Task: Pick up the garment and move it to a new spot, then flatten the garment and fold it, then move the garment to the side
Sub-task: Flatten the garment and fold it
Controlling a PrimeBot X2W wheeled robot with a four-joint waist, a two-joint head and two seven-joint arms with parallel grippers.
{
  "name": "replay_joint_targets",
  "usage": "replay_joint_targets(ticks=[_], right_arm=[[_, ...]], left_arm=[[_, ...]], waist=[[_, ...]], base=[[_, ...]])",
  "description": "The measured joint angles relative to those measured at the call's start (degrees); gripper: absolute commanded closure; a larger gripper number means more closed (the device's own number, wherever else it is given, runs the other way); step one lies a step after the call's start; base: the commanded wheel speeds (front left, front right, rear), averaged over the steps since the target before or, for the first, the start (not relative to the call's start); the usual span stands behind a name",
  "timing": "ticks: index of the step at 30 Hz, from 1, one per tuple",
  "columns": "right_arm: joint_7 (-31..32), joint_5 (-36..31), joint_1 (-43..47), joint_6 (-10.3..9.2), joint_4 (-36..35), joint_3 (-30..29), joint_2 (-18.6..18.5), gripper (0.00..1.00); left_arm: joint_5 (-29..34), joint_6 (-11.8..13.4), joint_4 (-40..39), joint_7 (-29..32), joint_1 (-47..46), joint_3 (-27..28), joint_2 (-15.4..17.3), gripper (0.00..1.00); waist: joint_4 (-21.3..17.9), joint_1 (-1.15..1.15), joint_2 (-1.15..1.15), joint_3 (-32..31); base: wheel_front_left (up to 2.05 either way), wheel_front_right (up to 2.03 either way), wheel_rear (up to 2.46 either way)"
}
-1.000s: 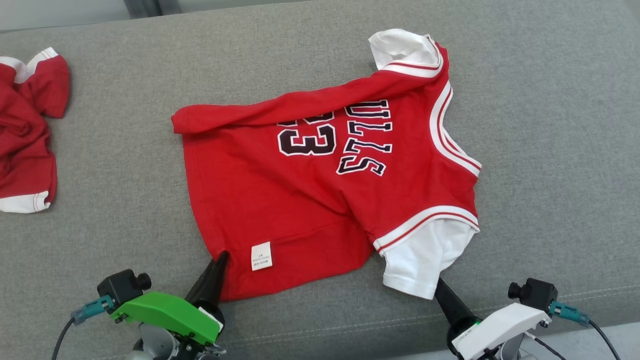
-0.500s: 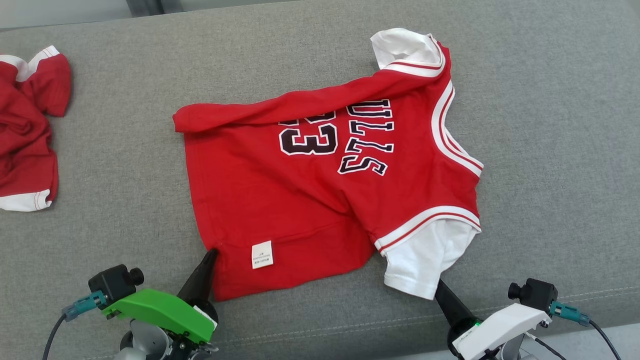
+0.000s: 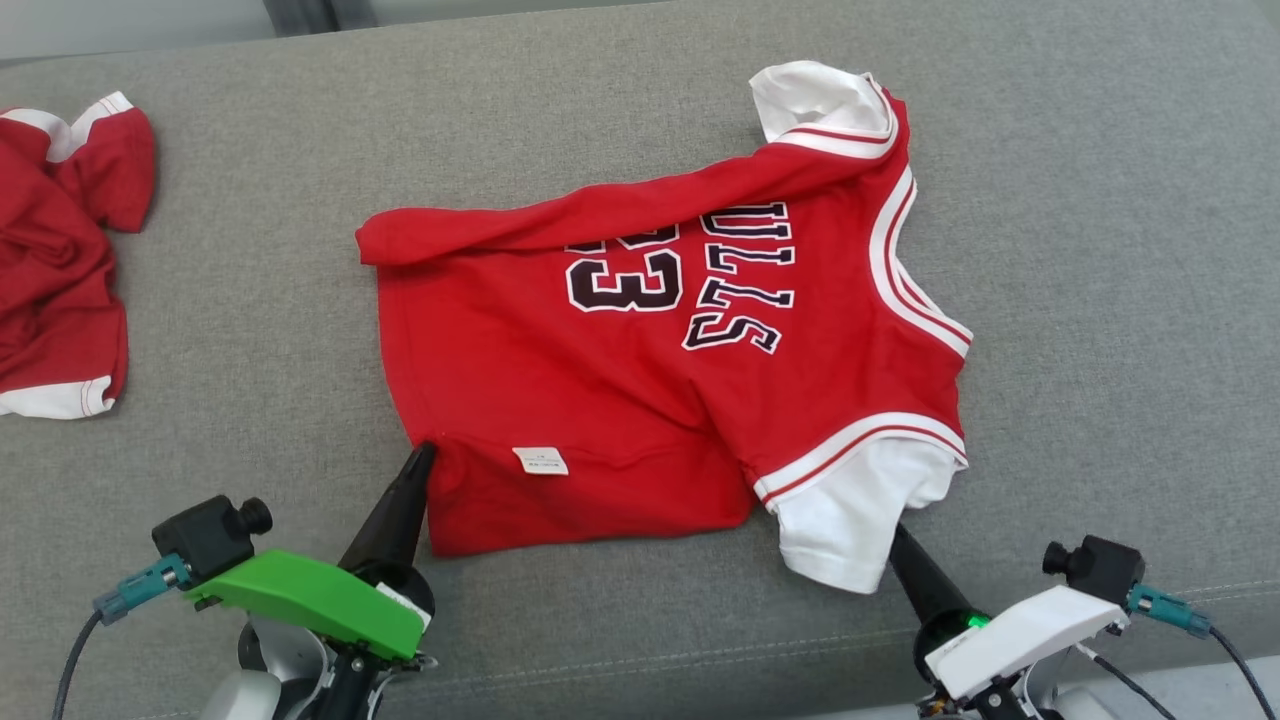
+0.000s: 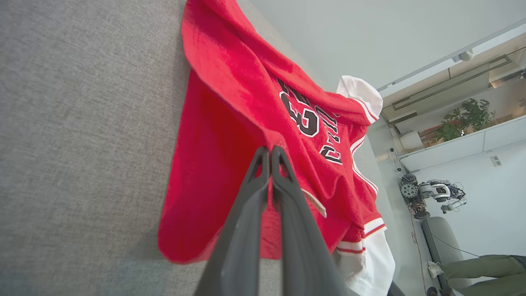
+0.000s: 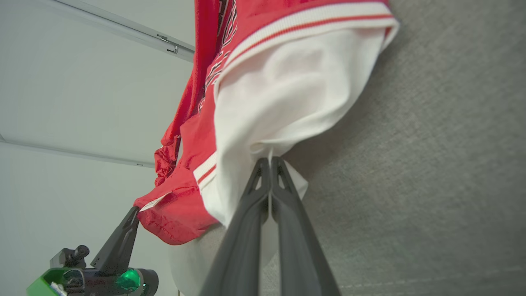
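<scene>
Red jersey lies mid grey couch seat, soft, light & floppy, so prob sags w/o 2 holds: left claw clamped on near hem corner, right claw clamped on white sleeve, both decent spots.

The left tool has tapered dark fingers and a green shell; the right tool has a white shell. Each carries a black camera with a teal plug and cable.
</scene>
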Motion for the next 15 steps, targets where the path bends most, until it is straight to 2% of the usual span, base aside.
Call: replay_joint_targets(ticks=[15], right_arm=[[-0.86,0.08,-11.83,0.0,-16.9,-5.1,-6.0,1.0]], left_arm=[[-1.12,0.01,-6.86,-0.74,-0.07,4.39,1.82,1.0]], waist=[[-0.4,0.0,0.0,-2.82]], base=[[0.0,0.0,0.0]])
